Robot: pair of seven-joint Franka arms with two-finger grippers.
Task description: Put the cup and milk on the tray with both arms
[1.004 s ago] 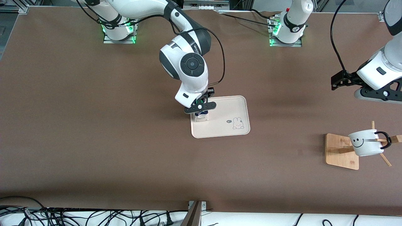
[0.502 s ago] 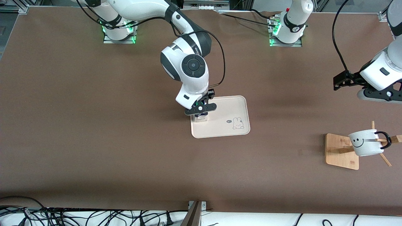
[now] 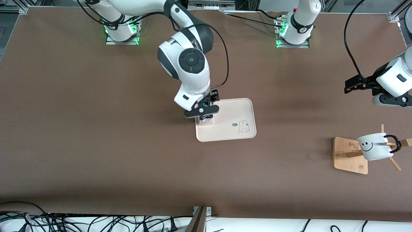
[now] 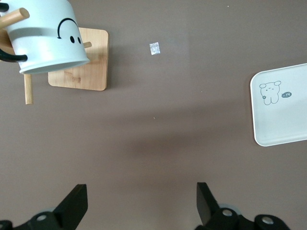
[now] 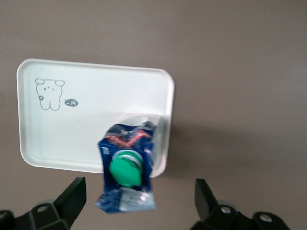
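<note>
The milk (image 5: 125, 167) stands upright on the tray (image 3: 238, 111), close against the tray's edge toward the right arm's end of the table. The right gripper (image 3: 202, 111) hangs directly above it with its fingers (image 5: 72, 196) spread wide on either side of the carton and touching nothing — so the carton stands on its own, and this half of the job looks done. Set at that end, it leaves the rest of the tray bare, bunny drawing (image 3: 243, 126) included, which gives the cup room.

The cup (image 3: 375, 146) is well apart from the tray, toward the left arm's end of the table. It hangs tilted on a peg of a wooden rack (image 3: 351, 156), black handle (image 3: 394, 143) hooked over the peg — the smiley face turned toward the front camera. The left gripper (image 4: 141, 201) is in the air over bare table beside the rack, fingers apart, with nothing between them. Its wrist view takes in both cup and tray, a sensible standoff before it reaches in; my guess is the cup must come off along the peg, not straight up.
</note>
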